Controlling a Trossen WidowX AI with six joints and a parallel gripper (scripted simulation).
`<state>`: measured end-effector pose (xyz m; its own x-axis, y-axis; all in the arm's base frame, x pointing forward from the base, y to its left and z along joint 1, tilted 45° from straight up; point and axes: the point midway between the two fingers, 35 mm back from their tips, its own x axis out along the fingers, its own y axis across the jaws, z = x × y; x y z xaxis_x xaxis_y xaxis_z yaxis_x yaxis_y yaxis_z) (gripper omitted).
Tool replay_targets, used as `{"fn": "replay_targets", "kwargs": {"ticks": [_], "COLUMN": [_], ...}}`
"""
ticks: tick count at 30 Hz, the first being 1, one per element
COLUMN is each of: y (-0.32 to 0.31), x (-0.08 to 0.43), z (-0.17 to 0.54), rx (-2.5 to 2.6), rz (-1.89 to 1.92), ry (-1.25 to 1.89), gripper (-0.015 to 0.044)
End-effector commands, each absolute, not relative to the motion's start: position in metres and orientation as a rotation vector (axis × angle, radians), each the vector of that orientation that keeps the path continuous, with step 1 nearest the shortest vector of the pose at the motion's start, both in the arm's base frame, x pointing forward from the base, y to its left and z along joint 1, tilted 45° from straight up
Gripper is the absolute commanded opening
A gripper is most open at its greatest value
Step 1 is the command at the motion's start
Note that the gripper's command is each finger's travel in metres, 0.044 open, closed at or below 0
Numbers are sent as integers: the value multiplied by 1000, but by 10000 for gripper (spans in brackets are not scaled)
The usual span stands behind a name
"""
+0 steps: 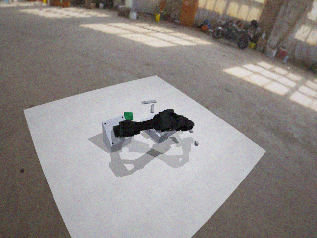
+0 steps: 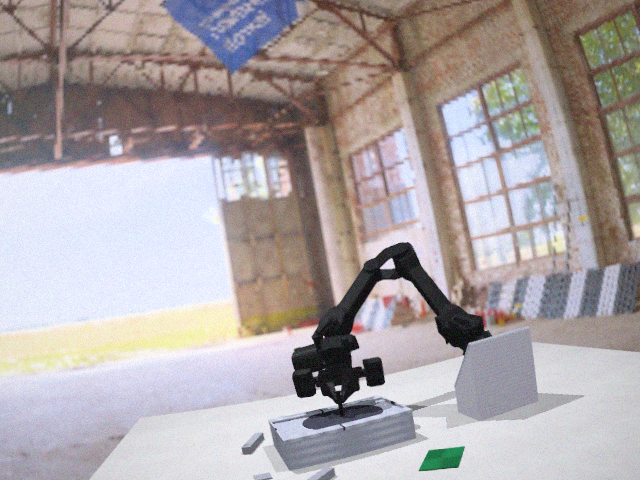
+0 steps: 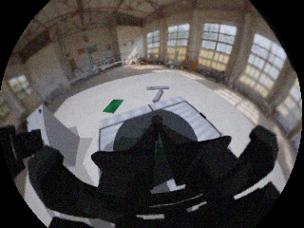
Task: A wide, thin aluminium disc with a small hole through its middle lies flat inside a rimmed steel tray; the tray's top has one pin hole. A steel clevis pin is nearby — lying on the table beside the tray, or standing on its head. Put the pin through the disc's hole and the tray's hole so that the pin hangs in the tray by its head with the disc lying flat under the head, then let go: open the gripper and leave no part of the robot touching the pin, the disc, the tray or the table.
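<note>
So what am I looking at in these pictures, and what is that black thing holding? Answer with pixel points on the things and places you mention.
The black thing is a robot arm point(image 1: 151, 125) point(image 2: 431, 291). Its hand, called a gripper point(image 2: 339, 400) point(image 3: 156, 125), has two fingers that pinch. One picture looks down from high up, one looks from the side, and the round one comes from a camera on the arm's wrist. On the white table point(image 1: 143, 194) point(image 2: 191, 439) point(image 3: 85, 97) sit a metal tray point(image 2: 346, 444) point(image 3: 206, 124) with a dark flat disc point(image 2: 317, 421) point(image 3: 130, 125) in it, a green square point(image 1: 129, 116) point(image 2: 442, 458) point(image 3: 113, 105) and small grey bars. The fingers are pinching something thin above the disc, probably the metal pin.
</note>
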<state>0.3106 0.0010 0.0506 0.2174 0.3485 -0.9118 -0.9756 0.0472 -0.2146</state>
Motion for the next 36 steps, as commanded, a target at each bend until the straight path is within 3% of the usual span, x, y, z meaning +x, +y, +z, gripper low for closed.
{"fn": "replay_targets", "kwargs": {"ticks": [1, 36], "y": [1, 5], "x": [313, 323], "z": [51, 49], "rx": [-1037, -1037], "rz": [1185, 1184], "ry": [792, 791], "gripper": [0, 0]}}
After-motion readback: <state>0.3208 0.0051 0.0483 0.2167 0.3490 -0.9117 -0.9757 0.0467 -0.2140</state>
